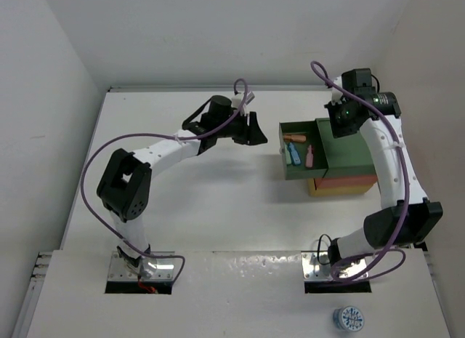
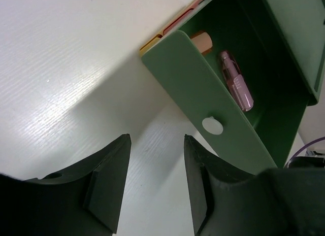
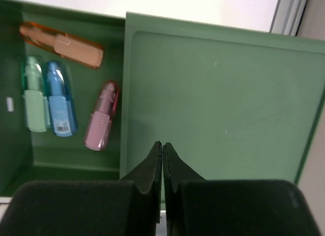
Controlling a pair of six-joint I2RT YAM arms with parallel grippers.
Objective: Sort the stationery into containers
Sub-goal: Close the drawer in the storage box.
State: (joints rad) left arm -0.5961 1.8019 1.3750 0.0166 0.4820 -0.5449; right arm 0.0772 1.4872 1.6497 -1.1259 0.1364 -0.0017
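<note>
Stationery is seen gathered in the pulled-out green tray [image 3: 76,162]: an orange marker [image 3: 61,44] lies across the far end. A mint marker [image 3: 34,101] and a blue marker [image 3: 60,106] are laid side by side, touching. A pink marker [image 3: 101,116] is set just beside the edge of the green casing top [image 3: 218,94].

The right gripper [image 3: 162,149] is held over that casing top with its jaws pressed together, and nothing is gripped. The left gripper [image 2: 156,165] is poised above the table [image 2: 61,68] near the tray's front panel [image 2: 203,94], jaws partway apart and empty.

The markers are judged light, stiff and smooth-barrelled, so rolling and slipping are to be expected. Each would best be pinched across mid-barrel, jaws square to its length. The tray is judged to slide easily, and its small white knob [image 2: 212,125] is offered as the natural hold.
</note>
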